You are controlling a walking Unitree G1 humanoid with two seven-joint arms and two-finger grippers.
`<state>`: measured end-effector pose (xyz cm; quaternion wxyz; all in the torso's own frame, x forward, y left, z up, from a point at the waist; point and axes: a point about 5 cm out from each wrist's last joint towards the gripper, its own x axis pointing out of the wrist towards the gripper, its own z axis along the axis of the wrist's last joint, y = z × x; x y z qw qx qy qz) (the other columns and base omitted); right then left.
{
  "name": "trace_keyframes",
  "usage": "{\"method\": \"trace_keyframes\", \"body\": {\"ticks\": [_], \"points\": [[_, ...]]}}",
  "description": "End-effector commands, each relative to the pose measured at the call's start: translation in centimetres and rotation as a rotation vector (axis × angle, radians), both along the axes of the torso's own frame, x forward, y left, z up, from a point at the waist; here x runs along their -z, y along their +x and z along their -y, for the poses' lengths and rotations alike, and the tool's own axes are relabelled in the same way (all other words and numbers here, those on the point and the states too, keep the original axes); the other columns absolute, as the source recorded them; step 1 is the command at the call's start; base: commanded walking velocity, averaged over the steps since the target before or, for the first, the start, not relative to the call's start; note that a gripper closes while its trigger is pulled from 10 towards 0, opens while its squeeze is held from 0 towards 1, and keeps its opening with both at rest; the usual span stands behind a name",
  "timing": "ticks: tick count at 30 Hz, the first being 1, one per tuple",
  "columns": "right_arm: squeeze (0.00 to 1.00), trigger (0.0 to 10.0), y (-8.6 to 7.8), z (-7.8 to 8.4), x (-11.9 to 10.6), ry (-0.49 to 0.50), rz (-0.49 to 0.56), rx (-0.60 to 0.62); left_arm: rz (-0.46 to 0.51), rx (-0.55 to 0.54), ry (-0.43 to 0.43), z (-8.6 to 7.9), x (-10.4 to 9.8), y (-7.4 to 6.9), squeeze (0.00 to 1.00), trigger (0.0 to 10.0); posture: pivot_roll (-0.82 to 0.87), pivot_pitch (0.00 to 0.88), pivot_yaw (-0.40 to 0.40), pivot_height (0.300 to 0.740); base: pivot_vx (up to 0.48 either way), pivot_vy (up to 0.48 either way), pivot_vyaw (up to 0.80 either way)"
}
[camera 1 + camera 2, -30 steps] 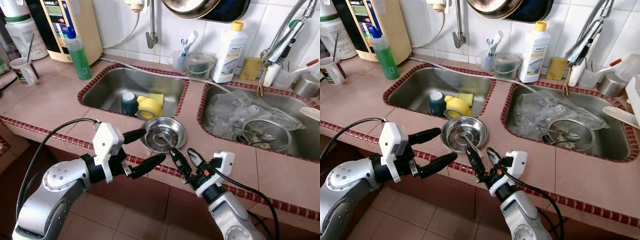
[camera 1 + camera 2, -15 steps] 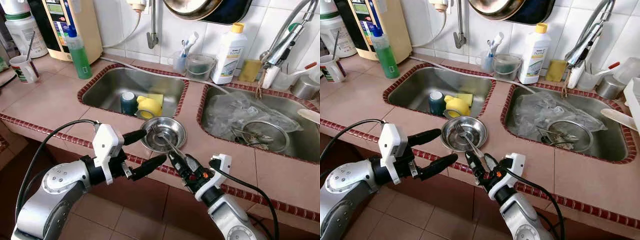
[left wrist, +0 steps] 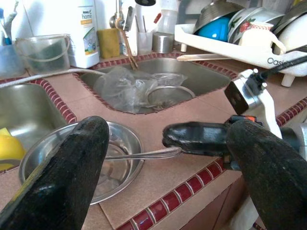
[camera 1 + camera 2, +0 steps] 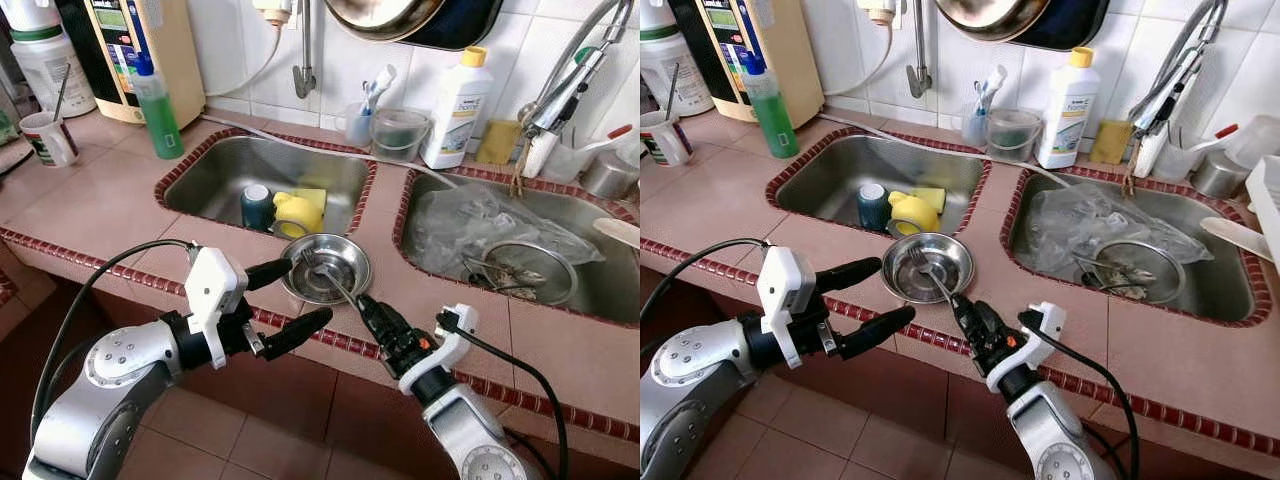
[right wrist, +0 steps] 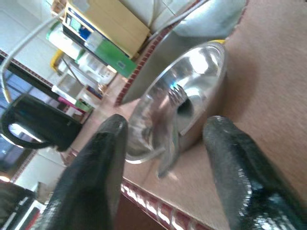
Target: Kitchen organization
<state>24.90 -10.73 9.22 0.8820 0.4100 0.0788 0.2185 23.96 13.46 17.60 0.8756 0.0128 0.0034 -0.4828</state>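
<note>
A steel bowl (image 4: 345, 262) sits on the tiled counter between the two sinks. A fork (image 4: 318, 272) lies in it, tines in the bowl and handle sticking out over the near rim. My right gripper (image 4: 366, 305) is at the counter's front edge, open, with the end of the fork handle (image 5: 166, 160) between its two fingers and the bowl (image 5: 201, 67) just beyond. My left gripper (image 4: 305, 291) hovers open just left of the bowl, one finger near the rim, nothing between its fingers. The left wrist view has the fork handle (image 3: 144, 154) reaching to the right gripper's finger.
The left sink (image 4: 215, 180) holds a yellow cup (image 4: 298, 213), a dark blue cup (image 4: 256, 205) and a sponge. The right sink (image 4: 600, 290) holds a crumpled plastic bag (image 4: 480, 225) and a strainer. A green bottle (image 4: 157, 105), a mug (image 4: 47, 140) and a white detergent bottle (image 4: 457, 95) stand behind.
My right gripper has turned and shifted slightly at the fork handle, and its fingers now sit on either side of it. The left arm has held still.
</note>
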Motion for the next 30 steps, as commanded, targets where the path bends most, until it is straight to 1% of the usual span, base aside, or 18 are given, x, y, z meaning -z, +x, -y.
{"method": "trace_keyframes", "body": {"ticks": [1, 2, 4, 7, 11, 18, 19, 20, 21, 22, 23, 24, 25, 30], "points": [[0.0, 9.7, 0.61, -0.84, -0.52, 0.085, -0.018, 0.02, 0.018, 0.016, 0.002, 0.25, -0.55, -0.02, 0.0, 10.0, 0.02, 0.032, -0.009, 0.74, 0.0, 0.0, 0.0], [0.0, 10.0, 0.78, -1.02, -0.55, 0.09, -0.036, 0.012, 0.018, 0.016, 0.001, 0.25, -0.6, -0.02, 0.0, 10.0, 0.02, 0.033, -0.009, 0.74, 0.0, 0.0, 0.0], [0.0, 10.0, 0.92, -1.29, -0.71, 0.142, -0.05, -0.014, 0.019, 0.015, 0.001, 0.29, -0.67, -0.02, 0.0, 10.0, 0.02, 0.034, -0.009, 0.74, 0.0, 0.0, 0.0], [0.0, 10.0, 1.22, -1.17, -0.79, 0.129, -0.048, -0.007, 0.02, 0.013, -0.001, 0.28, -0.73, 0.0, 0.0, 10.0, 0.02, 0.039, -0.011, 0.74, 0.0, 0.0, 0.0], [0.0, 10.0, 1.52, -1.12, -0.73, 0.137, -0.064, -0.006, 0.022, 0.007, -0.003, 0.24, -0.8, -0.04, 0.0, 10.0, 0.03, 0.043, -0.012, 0.74, 0.0, 0.0, 0.0], [0.0, 10.0, 1.59, -1.25, -0.42, 0.154, -0.103, -0.017, 0.026, -0.001, -0.009, 0.17, -1.02, 0.04, 0.0, 10.0, 0.03, 0.048, -0.01, 0.74, 0.0, 0.0, 0.0], [0.0, 8.9, 1.56, -1.3, -0.43, 0.162, -0.103, -0.022, 0.026, -0.002, -0.01, 0.17, -1.04, 0.05, 0.0, 10.0, 0.03, 0.048, -0.01, 0.74, 0.0, 0.0, 0.0], [0.0, 6.5, 1.54, -1.32, -0.37, 0.176, -0.113, -0.023, 0.028, -0.002, -0.01, 0.19, -1.06, 0.09, 0.0, 10.0, 0.03, 0.049, -0.01, 0.74, 0.0, 0.0, 0.0], [0.0, 6.5, 1.54, -1.32, -0.34, 0.178, -0.116, -0.022, 0.028, -0.002, -0.01, 0.19, -1.06, 0.1, 0.0, 10.0, 0.03, 0.049, -0.01, 0.74, 0.0, 0.0, 0.0], [0.0, 5.1, 1.53, -1.33, -0.26, 0.179, -0.125, -0.024, 0.028, -0.002, -0.01, 0.2, -1.08, 0.11, 0.0, 10.0, 0.02, 0.05, -0.01, 0.74, 0.0, 0.0, 0.0], [0.0, 2.2, 1.54, -1.35, -0.19, 0.183, -0.132, -0.027, 0.029, -0.001, -0.011, 0.21, -1.12, 0.14, 0.0, 10.0, 0.02, 0.051, -0.009, 0.74, 0.0, 0.0, 0.0], [0.0, 2.2, 1.56, -1.36, -0.18, 0.187, -0.132, -0.027, 0.03, -0.001, -0.011, 0.21, -1.13, 0.16, 0.0, 10.0, 0.02, 0.052, -0.009, 0.74, 0.0, 0.0, 0.0], [0.0, 0.0, 1.51, -1.43, -0.15, 0.193, -0.138, -0.036, 0.031, -0.001, -0.011, 0.22, -1.14, 0.18, 0.0, 10.0, 0.02, 0.052, -0.008, 0.74, 0.0, 0.0, 0.0], [0.0, 0.0, 1.36, -1.42, -0.15, 0.206, -0.14, -0.049, 0.031, -0.001, -0.014, 0.32, -1.19, 0.21, 0.0, 10.0, 0.02, 0.053, -0.009, 0.74, 0.0, 0.0, 0.0]]}}
